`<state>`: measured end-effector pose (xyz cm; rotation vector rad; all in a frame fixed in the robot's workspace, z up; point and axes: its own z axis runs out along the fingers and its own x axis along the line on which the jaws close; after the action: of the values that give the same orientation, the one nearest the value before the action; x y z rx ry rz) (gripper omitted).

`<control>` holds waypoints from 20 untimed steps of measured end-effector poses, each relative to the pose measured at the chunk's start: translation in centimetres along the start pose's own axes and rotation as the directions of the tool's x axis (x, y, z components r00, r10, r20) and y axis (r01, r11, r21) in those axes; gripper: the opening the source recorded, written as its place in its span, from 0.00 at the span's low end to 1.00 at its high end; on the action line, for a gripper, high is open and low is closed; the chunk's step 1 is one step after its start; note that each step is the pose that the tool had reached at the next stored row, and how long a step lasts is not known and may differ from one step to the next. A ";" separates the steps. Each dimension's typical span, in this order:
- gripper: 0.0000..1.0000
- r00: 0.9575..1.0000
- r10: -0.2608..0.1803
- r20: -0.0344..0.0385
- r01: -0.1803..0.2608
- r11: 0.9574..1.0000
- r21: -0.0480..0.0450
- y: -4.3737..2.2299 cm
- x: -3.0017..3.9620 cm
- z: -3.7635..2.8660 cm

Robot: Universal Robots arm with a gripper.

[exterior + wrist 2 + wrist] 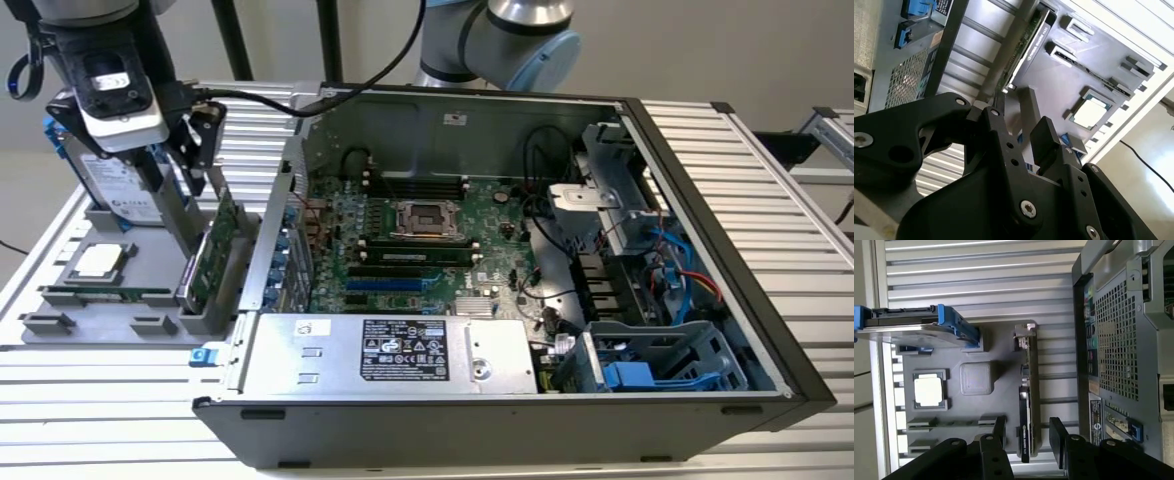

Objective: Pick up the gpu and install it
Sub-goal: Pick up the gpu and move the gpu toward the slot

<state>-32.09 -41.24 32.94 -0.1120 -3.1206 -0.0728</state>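
— How far along am I?
— Barely started. The computer case (400, 120) lies open across the middle of the exterior view, and the gpu (203, 260) isn't in it. It stands on edge in the grey tray (94, 312) at the exterior view's left.
— And the gripper?
— Your gripper (1028, 421) is spread wide, one finger on each side of the gpu. It grips nothing.

A robotics lab cell: a ribbed aluminium worktop (114, 405) carries an opened computer case (467, 440) at frame centre and a grey parts fixture (94, 316) at left. A robot arm's base (514, 40) rises at upper middle.
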 end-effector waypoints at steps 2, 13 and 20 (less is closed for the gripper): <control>1.00 1.000 0.000 -0.001 0.000 1.000 0.000 -0.03 0.00 0.09; 1.00 1.000 0.000 -0.005 0.000 1.000 0.000 -0.11 -0.02 0.63; 1.00 1.000 0.000 -0.005 0.000 1.000 0.000 -0.15 -0.03 1.11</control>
<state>-32.09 -41.34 31.82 -0.1119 -3.1152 -0.0725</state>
